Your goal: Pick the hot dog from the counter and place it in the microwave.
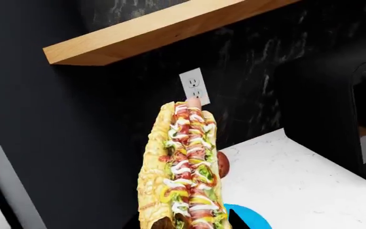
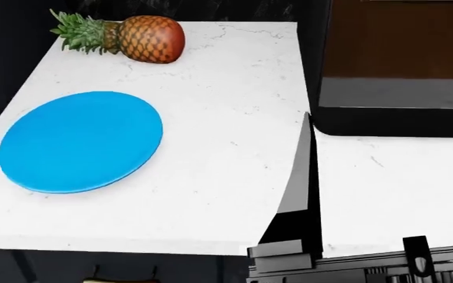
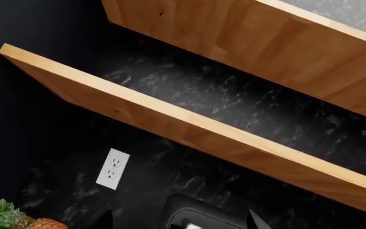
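In the left wrist view the hot dog, a yellow bun with a reddish sausage, mustard and white and green toppings, stands out lengthwise from my left gripper. The gripper is shut on its near end and holds it above the counter. The black microwave stands to one side of the hot dog, apart from it. In the head view the microwave is at the back right with its door swung open. My right gripper is open and empty, raised, facing the wall above the microwave. Only the right gripper shows clearly in the head view.
A round blue plate lies on the counter at the left, with a pineapple behind it. Wooden shelves run along the dark wall above. A white wall outlet is behind the hot dog. The plate also shows under the left gripper.
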You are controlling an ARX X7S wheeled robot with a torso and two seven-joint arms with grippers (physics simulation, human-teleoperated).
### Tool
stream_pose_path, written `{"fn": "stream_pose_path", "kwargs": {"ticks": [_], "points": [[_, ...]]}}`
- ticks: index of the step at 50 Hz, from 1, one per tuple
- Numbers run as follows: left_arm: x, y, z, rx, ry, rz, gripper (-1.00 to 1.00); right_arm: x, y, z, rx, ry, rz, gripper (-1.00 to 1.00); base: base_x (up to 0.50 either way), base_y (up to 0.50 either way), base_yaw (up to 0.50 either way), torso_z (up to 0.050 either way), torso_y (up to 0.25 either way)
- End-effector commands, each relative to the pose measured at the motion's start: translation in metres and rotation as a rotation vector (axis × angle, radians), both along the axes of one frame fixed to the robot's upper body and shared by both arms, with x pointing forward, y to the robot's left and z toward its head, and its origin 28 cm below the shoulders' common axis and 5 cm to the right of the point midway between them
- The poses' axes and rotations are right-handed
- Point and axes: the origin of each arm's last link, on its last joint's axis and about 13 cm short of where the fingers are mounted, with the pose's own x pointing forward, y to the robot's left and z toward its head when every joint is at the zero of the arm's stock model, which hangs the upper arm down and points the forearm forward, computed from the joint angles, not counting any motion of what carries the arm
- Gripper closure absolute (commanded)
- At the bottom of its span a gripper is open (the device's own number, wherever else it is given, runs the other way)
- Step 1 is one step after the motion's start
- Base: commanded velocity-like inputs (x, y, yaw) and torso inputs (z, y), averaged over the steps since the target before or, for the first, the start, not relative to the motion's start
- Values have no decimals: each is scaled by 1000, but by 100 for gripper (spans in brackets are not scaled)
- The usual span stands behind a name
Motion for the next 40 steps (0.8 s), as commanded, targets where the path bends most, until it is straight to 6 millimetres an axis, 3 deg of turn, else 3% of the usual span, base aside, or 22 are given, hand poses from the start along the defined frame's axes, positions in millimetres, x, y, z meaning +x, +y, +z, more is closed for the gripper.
{"fn": "stream_pose_path", "kwargs": {"ticks": [1, 40], "points": [[-4, 0, 1, -16, -20, 6, 100, 3, 1, 3, -33, -38, 19, -100, -383, 500, 0, 0, 0], [4, 1, -2, -33, -16, 2, 100, 4, 2, 9, -104, -85, 15, -100, -7, 500, 0, 0, 0]]}}
